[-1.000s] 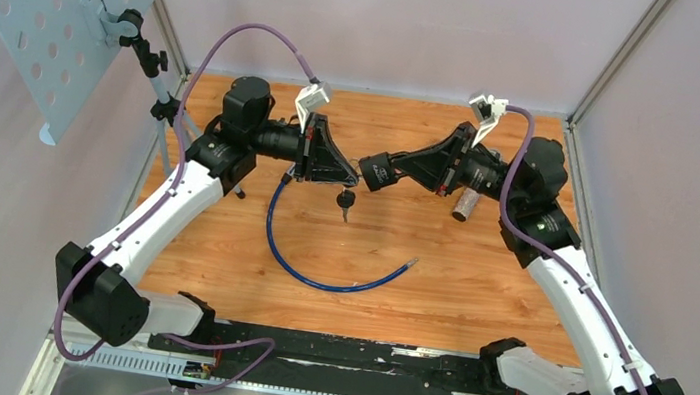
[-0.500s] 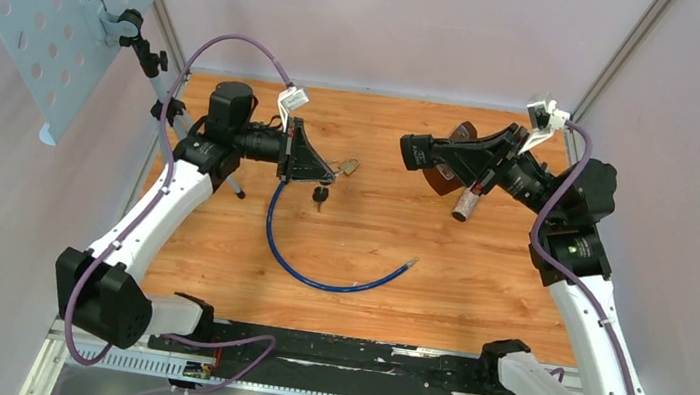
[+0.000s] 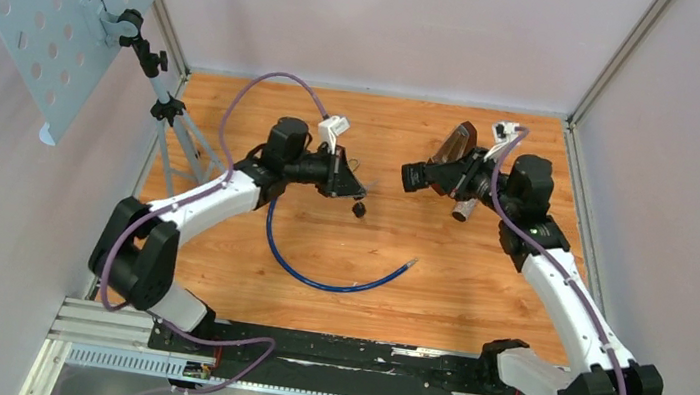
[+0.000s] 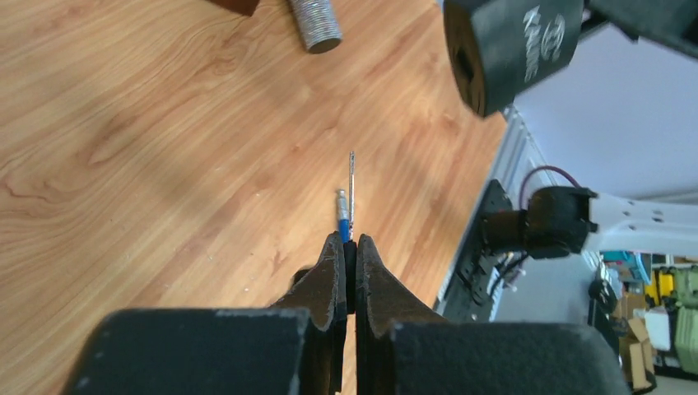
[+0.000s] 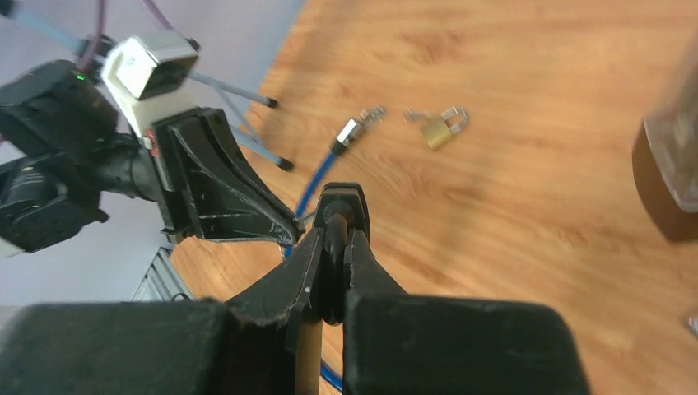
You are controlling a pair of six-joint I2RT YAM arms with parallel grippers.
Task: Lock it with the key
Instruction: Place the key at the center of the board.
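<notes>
From my console, the wooden table (image 3: 475,294) fills the cell. A perforated grey panel (image 3: 47,9) stands on its tripod (image 3: 173,130) off the 10 o'clock corner. The left arm (image 3: 194,204) reaches in from 8 o'clock and the right arm (image 3: 566,295) from 4 o'clock. Their tips face each other just past the table's middle, near but apart.

A blue cable (image 3: 335,288) lies in an open curve from the middle round through 6 o'clock. A brown object (image 3: 455,145) sits at 1 o'clock, with a grey threaded cylinder (image 3: 465,209) just beside it towards 5 o'clock.

The right gripper (image 3: 426,177) has its fingers clamped on a black block (image 3: 414,177). In the left wrist view that block carries white lettering and a slot in its face, and I can't read what it is.

A small brass padlock (image 5: 440,130) lies flat on the wood in the right wrist view. It is at 3 o'clock of the cable's metal tip (image 5: 354,129), close to it, and well clear of both claws. I cannot tell whether its shackle is closed.

The left gripper (image 3: 358,196) is pinched tight on the key (image 3: 359,209). In its own wrist view the thin blade sticks straight out past the fingertips (image 4: 374,276), off the table, aimed at 12 o'clock below the block.
</notes>
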